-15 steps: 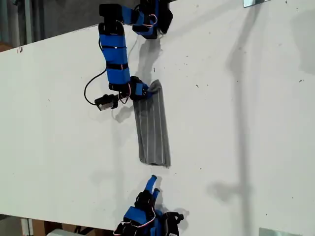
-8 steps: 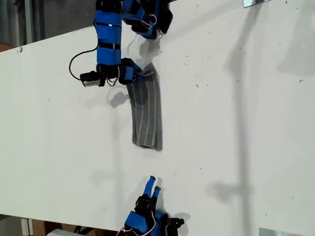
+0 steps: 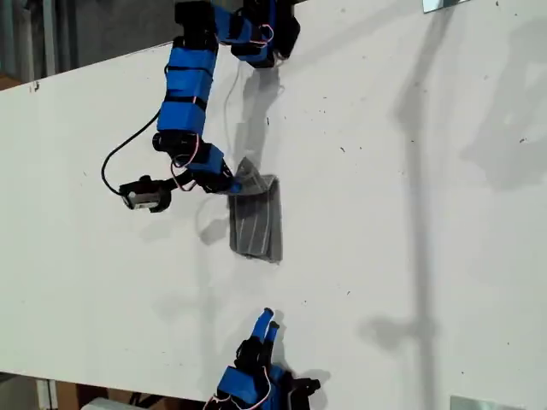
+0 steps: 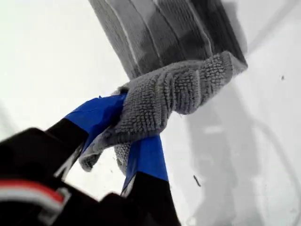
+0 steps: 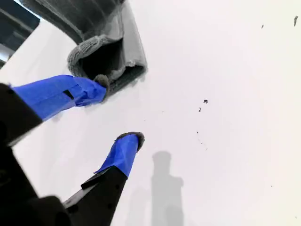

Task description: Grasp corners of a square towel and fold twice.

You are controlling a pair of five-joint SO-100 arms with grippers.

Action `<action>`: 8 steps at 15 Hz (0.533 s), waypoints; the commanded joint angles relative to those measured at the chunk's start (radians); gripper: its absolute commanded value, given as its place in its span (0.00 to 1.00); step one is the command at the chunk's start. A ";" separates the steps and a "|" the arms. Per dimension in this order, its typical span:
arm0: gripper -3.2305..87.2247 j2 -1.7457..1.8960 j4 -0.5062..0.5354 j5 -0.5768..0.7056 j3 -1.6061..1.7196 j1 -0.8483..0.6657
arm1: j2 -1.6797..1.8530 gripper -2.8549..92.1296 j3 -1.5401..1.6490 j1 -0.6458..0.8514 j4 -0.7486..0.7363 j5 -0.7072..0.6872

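My first gripper is clamped on an end of the towel, bunched between its blue fingers; the cloth lies folded to a narrow strip on the white table, centre of the exterior view; my second gripper stands parted and empty, near the strip's other end. Judgement: carry the held end flat over the far end, edges matched, before letting go; no containers are visible.
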 commanded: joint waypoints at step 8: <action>0.24 0.018 -0.048 -0.005 0.051 0.015 | 0.087 0.44 -0.081 0.031 -0.364 -0.189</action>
